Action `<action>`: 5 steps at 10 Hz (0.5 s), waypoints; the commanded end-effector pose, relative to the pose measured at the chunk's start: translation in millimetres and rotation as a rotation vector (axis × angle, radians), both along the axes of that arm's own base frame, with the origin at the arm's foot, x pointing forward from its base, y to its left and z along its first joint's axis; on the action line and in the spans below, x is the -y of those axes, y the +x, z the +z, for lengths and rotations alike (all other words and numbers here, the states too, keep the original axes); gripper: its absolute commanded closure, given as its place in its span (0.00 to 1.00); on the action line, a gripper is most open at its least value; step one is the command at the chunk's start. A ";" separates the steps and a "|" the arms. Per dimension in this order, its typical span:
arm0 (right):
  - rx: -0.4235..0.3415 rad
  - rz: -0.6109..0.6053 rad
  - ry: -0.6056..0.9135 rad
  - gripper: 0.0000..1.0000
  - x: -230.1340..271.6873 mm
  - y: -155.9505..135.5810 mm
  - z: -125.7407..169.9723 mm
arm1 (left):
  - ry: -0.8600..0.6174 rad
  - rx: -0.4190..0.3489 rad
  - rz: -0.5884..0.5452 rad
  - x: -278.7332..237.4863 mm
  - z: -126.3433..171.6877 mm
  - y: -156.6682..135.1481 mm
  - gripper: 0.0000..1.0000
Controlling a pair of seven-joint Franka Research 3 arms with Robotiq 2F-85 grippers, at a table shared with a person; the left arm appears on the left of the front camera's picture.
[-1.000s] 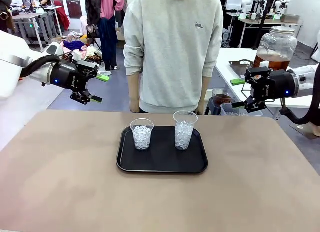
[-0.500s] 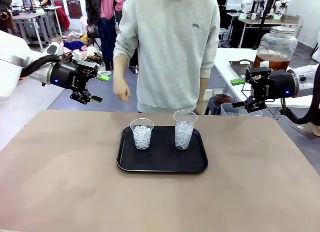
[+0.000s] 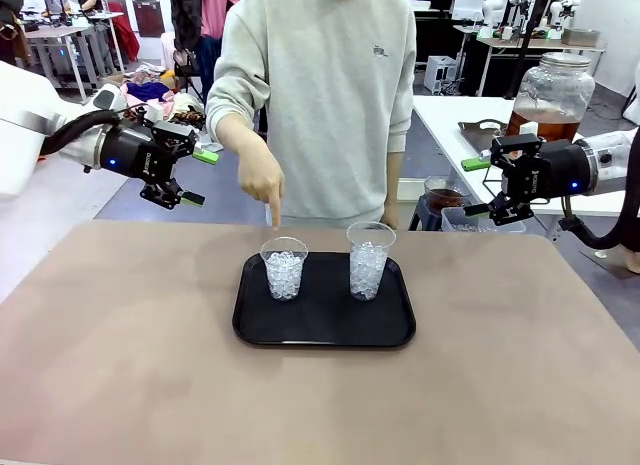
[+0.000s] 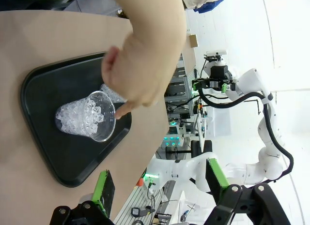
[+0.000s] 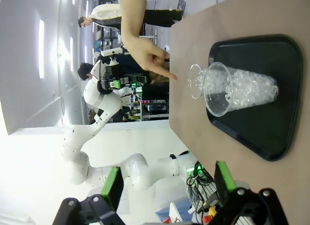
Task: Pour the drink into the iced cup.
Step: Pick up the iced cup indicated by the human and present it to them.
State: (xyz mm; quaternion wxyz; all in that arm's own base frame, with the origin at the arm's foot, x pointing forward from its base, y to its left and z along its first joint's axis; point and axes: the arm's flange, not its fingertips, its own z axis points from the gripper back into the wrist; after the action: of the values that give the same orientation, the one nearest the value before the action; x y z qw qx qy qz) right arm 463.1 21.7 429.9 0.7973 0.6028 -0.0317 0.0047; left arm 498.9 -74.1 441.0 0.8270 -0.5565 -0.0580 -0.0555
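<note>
Front view: shorter iced cup pointed out by a person, both arms held clear of the tray

A black tray (image 3: 325, 327) is set at the middle of the counter (image 3: 120, 385). Two clear cups packed with ice are stood upright on it, close but not touching: a shorter cup (image 3: 284, 269) toward the tray's left end and a taller cup (image 3: 368, 260) toward its right end. The person's hand (image 3: 262, 177) is held above the tray's far-left corner, forefinger aimed straight down at the shorter cup's rim; whether the rim is touched cannot be told.

The left arm (image 3: 30, 115) is raised left of the tray and the right arm (image 3: 612, 163) right of it, both well apart from it. Both sets of jaws are spread wide, with nothing held.

The drink (image 3: 543, 126), amber-brown, is seen in a large glass jar (image 3: 552, 85) beyond the tray's right side, past the right arm. A smaller vessel (image 3: 443, 198) of dark liquid is seen near the right jaws; which one is meant for pouring cannot be told. Either way the right arm is judged nearer the drink, and the left arm nearer the pointed-out cup. That cup's long axis is vertical, mouth up, so a pour from above is called for.

Against a second ago, the hand, then hung at the person's side, has been raised to point; arms, cups and tray are unchanged.
</note>
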 end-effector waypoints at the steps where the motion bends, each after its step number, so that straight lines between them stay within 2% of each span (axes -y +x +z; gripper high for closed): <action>1: 0.000 0.000 0.003 0.00 0.0 -0.3 0.1 | 0.004 0.005 0.000 -0.4 1.6 -1.2 0.00; 5: 0.000 0.000 0.003 0.00 0.0 -0.3 0.1 | 0.004 0.005 0.000 -0.4 1.6 -1.2 0.00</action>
State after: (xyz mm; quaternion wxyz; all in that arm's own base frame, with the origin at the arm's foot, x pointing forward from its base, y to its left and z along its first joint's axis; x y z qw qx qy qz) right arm 463.1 21.7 429.9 0.7973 0.6028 -0.0317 0.0047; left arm 498.9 -74.1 441.0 0.8269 -0.5565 -0.0580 -0.0555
